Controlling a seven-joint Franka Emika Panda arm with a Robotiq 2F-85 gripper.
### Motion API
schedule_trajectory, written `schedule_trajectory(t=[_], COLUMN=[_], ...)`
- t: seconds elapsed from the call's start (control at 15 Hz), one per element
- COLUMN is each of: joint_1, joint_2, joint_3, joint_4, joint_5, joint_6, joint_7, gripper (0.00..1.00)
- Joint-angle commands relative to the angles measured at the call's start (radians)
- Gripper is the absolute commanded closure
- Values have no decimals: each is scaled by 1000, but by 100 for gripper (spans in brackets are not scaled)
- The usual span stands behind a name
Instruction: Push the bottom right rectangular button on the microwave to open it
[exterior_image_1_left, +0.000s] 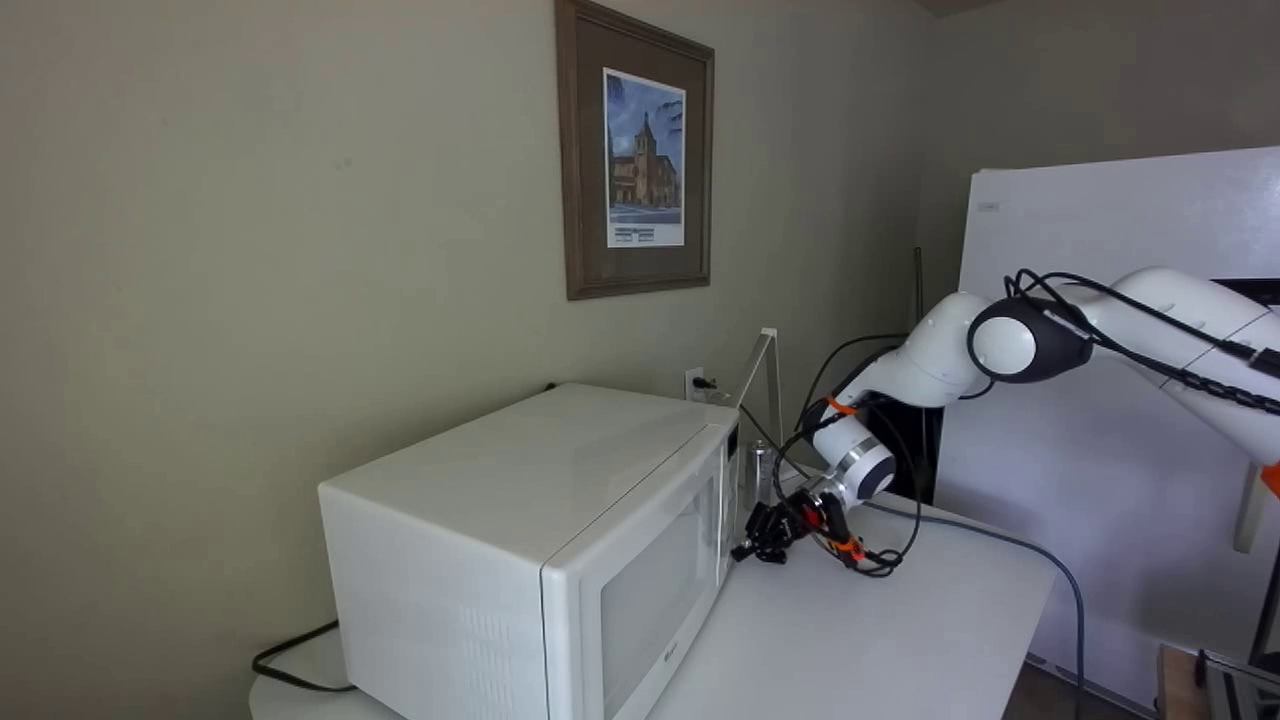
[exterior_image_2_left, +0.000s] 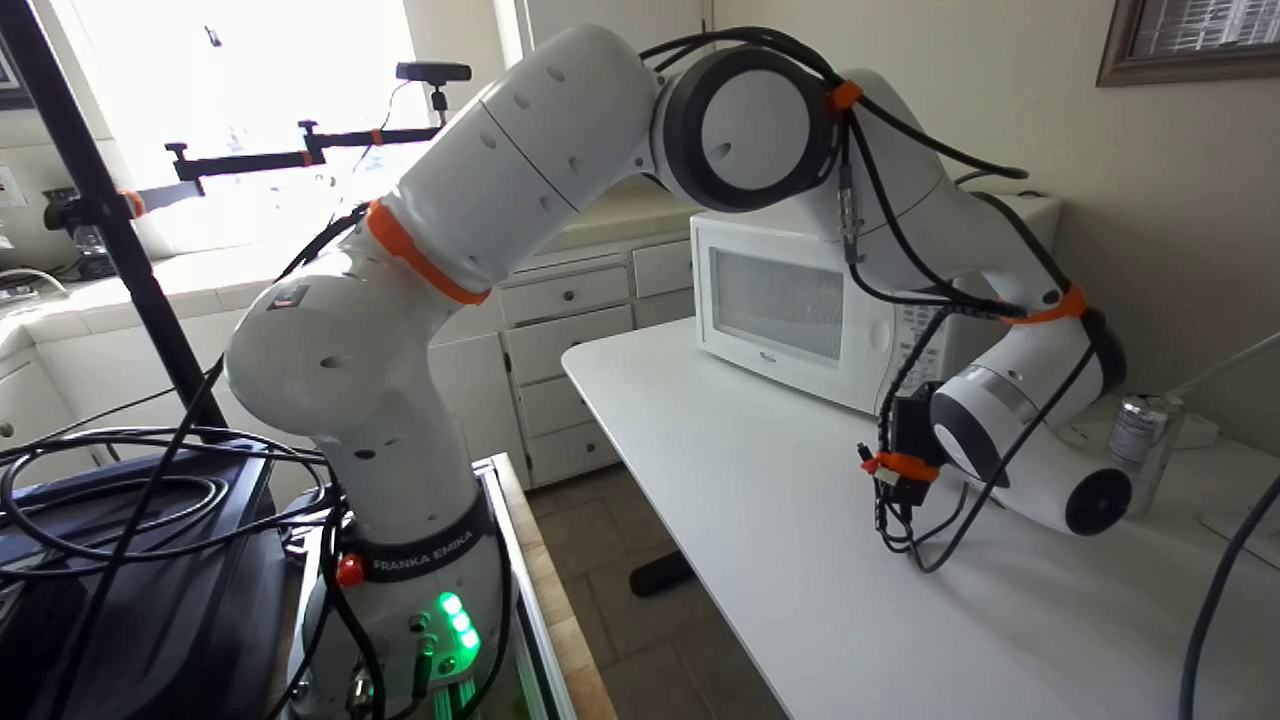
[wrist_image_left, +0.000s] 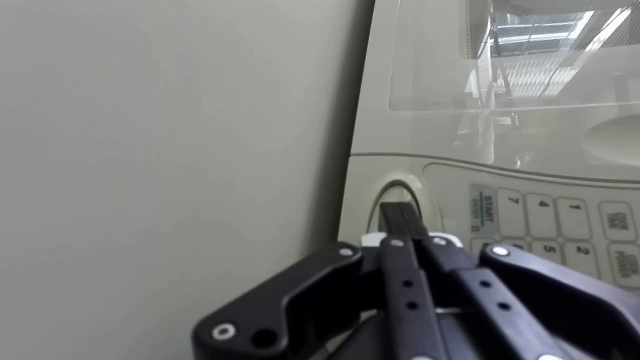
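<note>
The white microwave (exterior_image_1_left: 450, 500) stands on the table and also shows in an exterior view (exterior_image_2_left: 775, 305), partly behind the arm. Its door (wrist_image_left: 430, 80) looks shut. In the wrist view a cream button (wrist_image_left: 397, 192) sits in an oval recess at the control strip's lower corner, beside the START key. My gripper (wrist_image_left: 400, 206) is shut and empty, its fingertips together over this button. They seem to touch it, but I cannot tell how firmly. The button's lower part is hidden behind the fingers. The gripper also shows at the microwave's near corner in an exterior view (exterior_image_1_left: 745, 550).
The white table (exterior_image_1_left: 850, 630) lies close beside the fingers. A silver can (exterior_image_2_left: 1140, 435) stands behind the wrist. Loose cables (exterior_image_2_left: 940, 545) hang from the arm near the tabletop. A wall (exterior_image_1_left: 300, 250) runs behind the microwave, and a white fridge (exterior_image_1_left: 1100, 420) stands past the table.
</note>
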Motion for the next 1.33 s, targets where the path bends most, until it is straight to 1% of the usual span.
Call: schedule_trajectory(t=[0.0, 0.27, 0.4, 0.53, 0.73, 0.93, 1.2, 1.27], joint_1=[11, 22, 24, 26, 48, 65, 108, 119], joint_2=[52, 58, 58, 57, 50, 5, -91, -120], joint_3=[24, 27, 34, 29, 5, -21, -54, -58], joint_4=[45, 43, 40, 33, 16, -33, -130, -161], joint_5=[82, 117, 152, 156, 87, 27, -40, -67], joint_6=[54, 78, 91, 86, 72, 72, 127, 146], joint_7=[-30, -71, -96, -100, -18, 49, 98, 108], gripper=[100, 100, 100, 100, 100, 100, 100, 74])
